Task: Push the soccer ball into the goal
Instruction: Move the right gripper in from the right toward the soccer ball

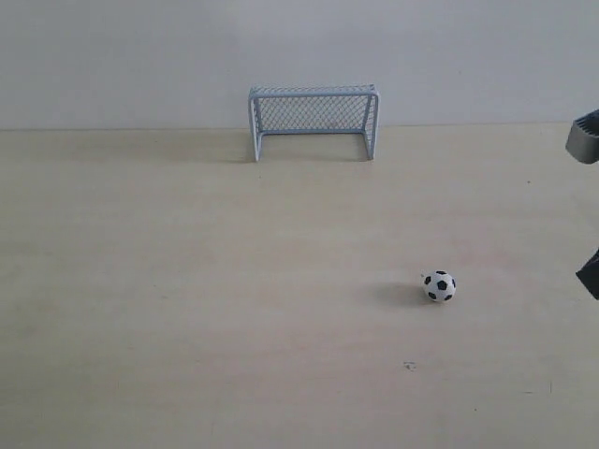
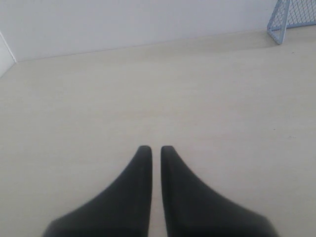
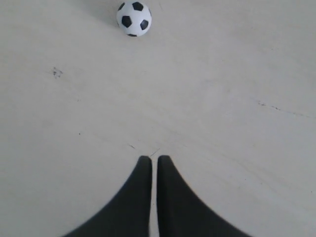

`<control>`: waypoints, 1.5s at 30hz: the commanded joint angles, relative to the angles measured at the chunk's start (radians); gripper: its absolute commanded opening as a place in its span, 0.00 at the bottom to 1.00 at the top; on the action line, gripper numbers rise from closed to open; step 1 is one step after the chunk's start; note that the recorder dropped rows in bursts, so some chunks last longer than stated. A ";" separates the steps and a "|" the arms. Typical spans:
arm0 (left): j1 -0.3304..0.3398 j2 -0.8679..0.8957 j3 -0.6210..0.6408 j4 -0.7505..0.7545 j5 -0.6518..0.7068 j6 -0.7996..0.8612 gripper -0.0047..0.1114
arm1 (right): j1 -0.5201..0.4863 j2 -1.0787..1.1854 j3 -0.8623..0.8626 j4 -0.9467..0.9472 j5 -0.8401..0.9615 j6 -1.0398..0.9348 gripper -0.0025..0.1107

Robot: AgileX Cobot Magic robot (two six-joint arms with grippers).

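The small black-and-white soccer ball [image 1: 440, 286] rests on the pale table, right of centre and well in front of the goal [image 1: 314, 121], which stands at the back by the wall with its mouth facing the table. Only a dark bit of the right arm [image 1: 590, 271] shows at the exterior view's right edge, to the ball's right. In the right wrist view my right gripper [image 3: 154, 158] is shut and empty, with the soccer ball [image 3: 134, 18] well ahead of its tips. My left gripper [image 2: 155, 147] is shut on nothing, and a corner of the goal [image 2: 291, 19] shows far ahead.
The pale wooden table [image 1: 187, 281] runs back to a white wall [image 1: 140, 56]. A small dark speck [image 1: 409, 365] marks the surface in front of the ball. The left arm does not appear in the exterior view.
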 commanded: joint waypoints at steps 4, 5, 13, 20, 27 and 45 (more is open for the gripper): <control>-0.008 0.006 -0.004 0.000 -0.005 -0.009 0.09 | 0.034 0.060 -0.040 0.002 0.041 -0.075 0.02; -0.008 0.006 -0.004 0.000 -0.005 -0.009 0.09 | 0.043 0.069 -0.045 -0.004 0.044 -0.077 0.02; -0.008 0.006 -0.004 0.000 -0.005 -0.009 0.09 | 0.067 0.166 -0.107 -0.040 0.113 -0.111 0.02; -0.008 0.006 -0.004 0.000 -0.005 -0.009 0.09 | 0.067 0.240 -0.144 -0.041 0.140 -0.169 0.02; -0.008 0.006 -0.004 0.000 -0.005 -0.009 0.09 | 0.067 0.286 -0.187 -0.059 0.163 -0.221 0.02; -0.008 0.006 -0.004 0.000 -0.005 -0.009 0.09 | 0.165 0.464 -0.273 -0.281 0.222 -0.238 0.02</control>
